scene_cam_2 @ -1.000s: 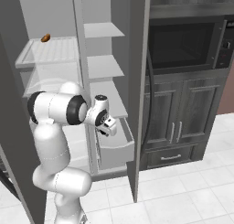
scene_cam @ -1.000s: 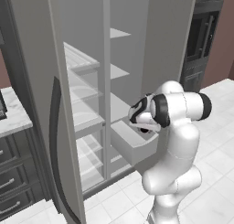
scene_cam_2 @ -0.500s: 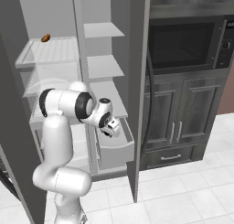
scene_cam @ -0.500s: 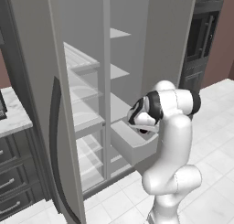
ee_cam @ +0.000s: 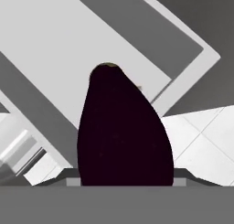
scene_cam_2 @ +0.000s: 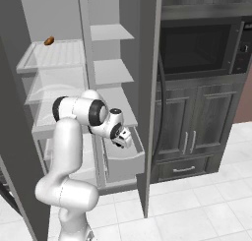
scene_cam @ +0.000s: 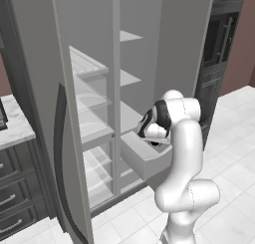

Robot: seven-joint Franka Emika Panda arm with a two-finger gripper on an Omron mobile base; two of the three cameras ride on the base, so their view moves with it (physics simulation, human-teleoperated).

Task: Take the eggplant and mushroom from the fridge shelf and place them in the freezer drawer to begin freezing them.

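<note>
Gripper (scene_cam_2: pixel 126 137) is closed on the eggplant (ee_cam: pixel 123 131). In the hand view the dark purple-black body rises from the bottom of the frame, with its narrow end pointing away from the hand. The finger tips themselves are covered by it.

In that same view, the light grey floor and pale rim of the freezer drawer (ee_cam: pixel 192 79) lie behind the eggplant; white tiled floor (ee_cam: pixel 205 136) shows past the drawer's corner.

Right base view: the hand sits just over the open freezer drawer (scene_cam_2: pixel 123 161), at its front upper edge, with the wrist bent downward into it. Left base view: the gripper (scene_cam: pixel 152 138) is at the drawer's (scene_cam: pixel 144 163) top, the forearm coming in from the right.

The drawer is pulled out from the lower part of the fridge (scene_cam_2: pixel 98 87), whose door (scene_cam: pixel 45 113) stands open.

Mushroom (scene_cam_2: pixel 49 40): a small tan-brown lump on the upper left fridge shelf (scene_cam_2: pixel 54 55), near the back, well apart from the hand.

To the right of the fridge are a dark built-in microwave (scene_cam_2: pixel 202 43) and dark cabinets (scene_cam_2: pixel 192 132) with silver bar handles.
</note>
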